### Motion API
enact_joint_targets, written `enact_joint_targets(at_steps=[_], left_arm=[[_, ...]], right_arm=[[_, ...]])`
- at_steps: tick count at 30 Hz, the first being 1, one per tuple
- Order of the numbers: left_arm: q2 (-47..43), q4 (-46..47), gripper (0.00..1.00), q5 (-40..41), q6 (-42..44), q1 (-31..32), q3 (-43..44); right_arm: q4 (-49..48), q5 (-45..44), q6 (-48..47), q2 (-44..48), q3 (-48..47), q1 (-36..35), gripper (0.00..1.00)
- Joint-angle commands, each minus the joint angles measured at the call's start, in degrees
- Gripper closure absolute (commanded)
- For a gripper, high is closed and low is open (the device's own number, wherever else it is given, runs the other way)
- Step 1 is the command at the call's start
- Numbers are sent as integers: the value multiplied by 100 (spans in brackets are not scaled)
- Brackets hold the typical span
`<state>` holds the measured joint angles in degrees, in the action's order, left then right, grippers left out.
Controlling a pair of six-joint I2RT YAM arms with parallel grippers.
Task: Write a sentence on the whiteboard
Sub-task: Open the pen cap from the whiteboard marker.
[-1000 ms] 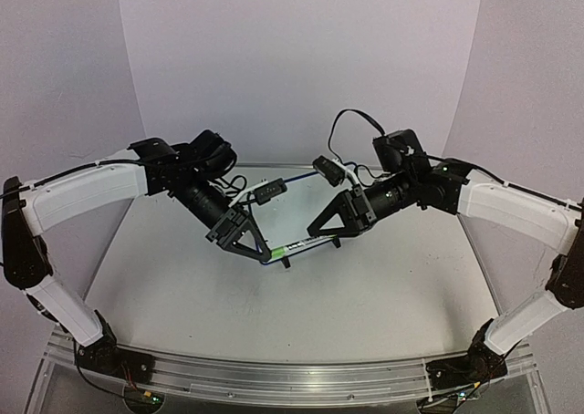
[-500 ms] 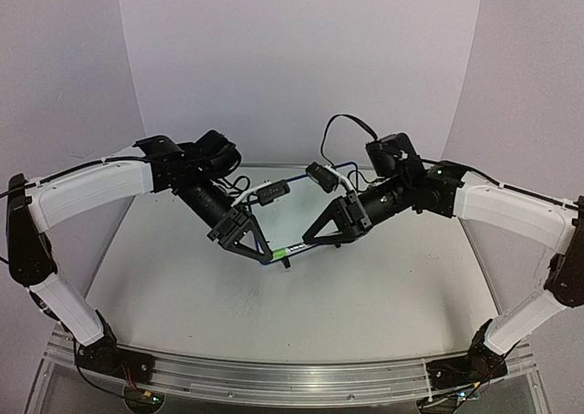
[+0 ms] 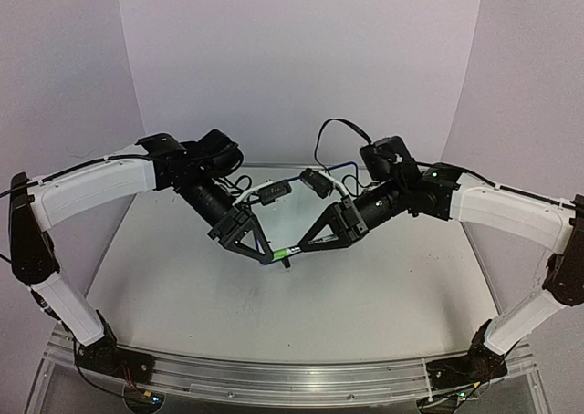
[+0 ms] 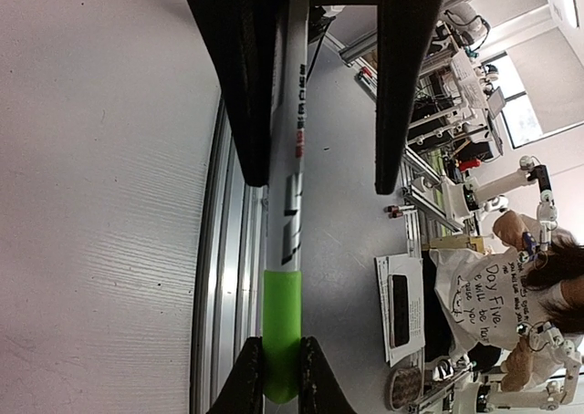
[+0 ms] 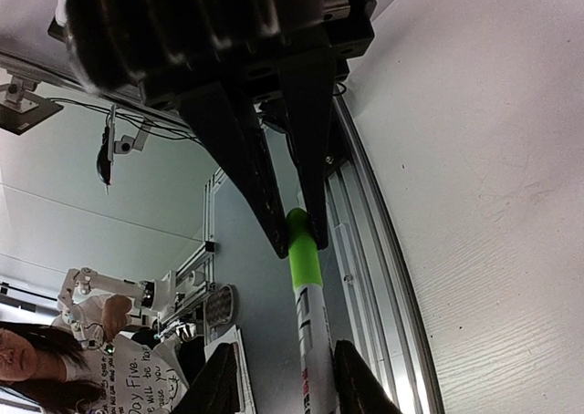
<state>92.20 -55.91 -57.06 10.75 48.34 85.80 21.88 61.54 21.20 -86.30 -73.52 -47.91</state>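
Note:
A white marker [image 3: 294,248] with a green cap [image 4: 281,323] hangs level just above the table between my two grippers. My left gripper [image 3: 265,250] is shut on the green cap, as the left wrist view [image 4: 281,382] shows. My right gripper [image 3: 308,243] is open, and its fingers [image 4: 246,86] straddle the marker's white barrel [image 5: 315,350], which lies against one finger with a gap to the other. The whiteboard [image 3: 294,215] sits on the table behind the marker. Its dark blue rim and one black foot [image 3: 286,262] show, and the arms hide the rest.
The table's aluminium front rail [image 3: 274,377] runs along the near edge. Purple walls close in the back and both sides. Camera cables [image 3: 333,136] loop above the wrists. Beyond the table, both wrist views show a lab floor and a person [image 4: 511,295].
My right gripper has slid left along the marker toward the left gripper, and its fingers now sit further over the barrel. My left gripper has stayed shut on the cap, almost still.

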Motion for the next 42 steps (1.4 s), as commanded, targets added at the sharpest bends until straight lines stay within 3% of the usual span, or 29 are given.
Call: enact_joint_targets(at_steps=[1, 12, 17, 24, 42], left_arm=[[60, -13, 100, -77, 97, 0, 244], [51, -65, 100, -105, 109, 9, 224], [28, -71, 100, -112, 114, 14, 206], [-164, -88, 100, -103, 251, 16, 59], [-819, -335, 100, 200, 326, -172, -396]], right_arm=[[-167, 88, -73, -78, -268, -108, 68], [-188, 36, -108, -136, -303, -202, 85], [-275, 10, -124, -97, -226, -216, 99], [-439, 76, -250, 106, 12, -142, 100], [-226, 1088, -472, 1061, 757, 1258, 100]])
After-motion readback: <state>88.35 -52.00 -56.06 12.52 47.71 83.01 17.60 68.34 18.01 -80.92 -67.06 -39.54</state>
